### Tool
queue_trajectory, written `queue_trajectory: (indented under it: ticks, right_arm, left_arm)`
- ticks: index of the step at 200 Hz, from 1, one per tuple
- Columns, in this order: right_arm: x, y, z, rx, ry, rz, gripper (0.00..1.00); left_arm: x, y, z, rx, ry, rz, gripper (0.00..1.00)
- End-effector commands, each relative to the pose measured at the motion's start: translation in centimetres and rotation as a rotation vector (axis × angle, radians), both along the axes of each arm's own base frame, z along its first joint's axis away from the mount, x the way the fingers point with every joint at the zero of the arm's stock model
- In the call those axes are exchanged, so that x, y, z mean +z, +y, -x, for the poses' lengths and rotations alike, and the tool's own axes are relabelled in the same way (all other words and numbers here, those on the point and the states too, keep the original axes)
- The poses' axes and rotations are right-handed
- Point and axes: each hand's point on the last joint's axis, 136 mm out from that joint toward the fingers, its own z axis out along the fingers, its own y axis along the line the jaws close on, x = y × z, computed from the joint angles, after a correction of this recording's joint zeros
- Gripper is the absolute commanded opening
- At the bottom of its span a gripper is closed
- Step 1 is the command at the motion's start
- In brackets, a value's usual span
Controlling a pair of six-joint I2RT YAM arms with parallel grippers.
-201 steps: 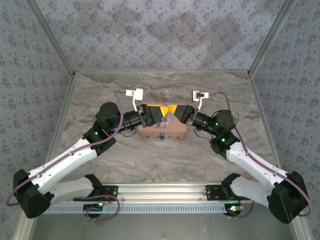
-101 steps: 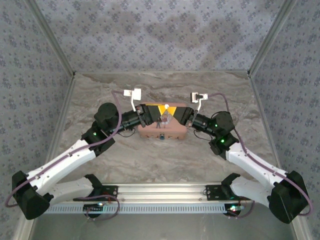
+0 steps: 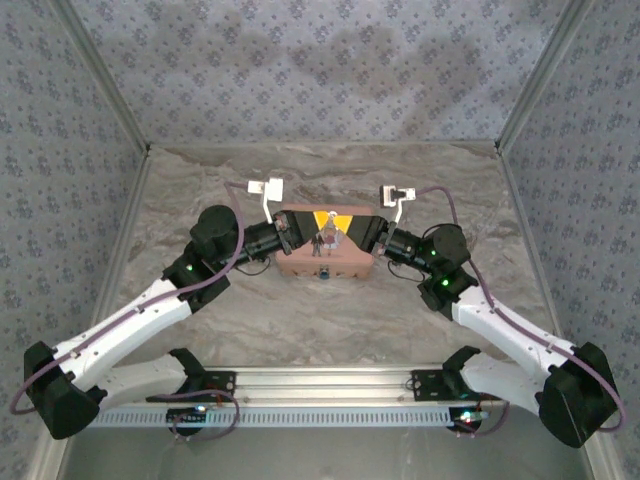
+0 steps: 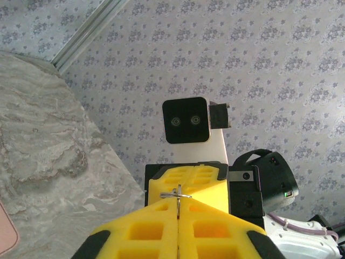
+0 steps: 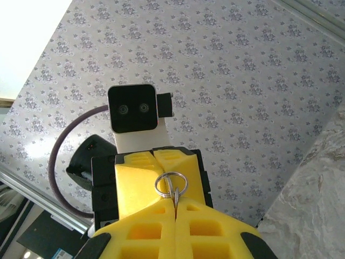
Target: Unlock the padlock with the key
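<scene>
Both arms are reaching inward from their bases with elbows bowed outward, so the left gripper [image 4: 178, 204] and the right gripper [image 5: 173, 202] are meeting tip to tip, each wrist camera facing the other. The right jaws are pressing fully together on the key [image 5: 173, 197], and its ring [image 5: 157, 184] is standing just past their tips. The left jaws are also pressing together, pinching a thin metal edge at their seam that is looking like the same key. Directly below the meeting jaws, the tin [image 3: 300, 262] is sitting closed, so its contents cannot be told. The padlock [image 3: 325, 272] is sitting at the tin's near face, below the jaws and apart from them. The tin is resting on the marbled table [image 3: 330, 320], and patterned walls [image 3: 320, 70] are enclosing it on three sides.
</scene>
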Motion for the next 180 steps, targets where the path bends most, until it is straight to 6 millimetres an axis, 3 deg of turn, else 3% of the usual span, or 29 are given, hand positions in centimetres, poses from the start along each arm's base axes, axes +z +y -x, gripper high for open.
queue_trajectory:
  ticks: [1,39,49,59,65,143,180]
  right_arm:
    - [0.0,0.1,1.0,0.021,-0.029,0.01,0.0]
    - [0.0,-0.2,1.6,0.011,-0.057,0.045,0.0]
    - [-0.1,-0.3,1.7,0.007,-0.059,0.065,0.11]
    - [-0.4,-0.5,1.7,-0.012,-0.057,0.082,0.3]
    - [-0.4,-0.8,1.7,-0.026,-0.061,0.089,0.35]
    - [1.3,-2.7,2.0,-0.1,-0.149,0.188,0.52]
    - [1.0,-2.6,1.8,-0.105,-0.184,0.274,0.52]
  left_arm:
    - [2.8,0.3,1.1,-0.024,-0.066,0.045,0.01]
    - [2.8,0.4,1.2,-0.026,-0.072,0.042,0.0]
    - [2.9,0.4,1.3,-0.027,-0.076,0.043,0.0]
    - [2.9,0.5,1.3,-0.026,-0.079,0.04,0.0]
    - [2.9,0.5,1.3,-0.026,-0.078,0.036,0.0]
    - [2.2,-0.6,1.8,-0.092,-0.057,-0.012,0.0]
    - [1.7,-1.4,2.1,-0.144,-0.022,-0.062,0.0]
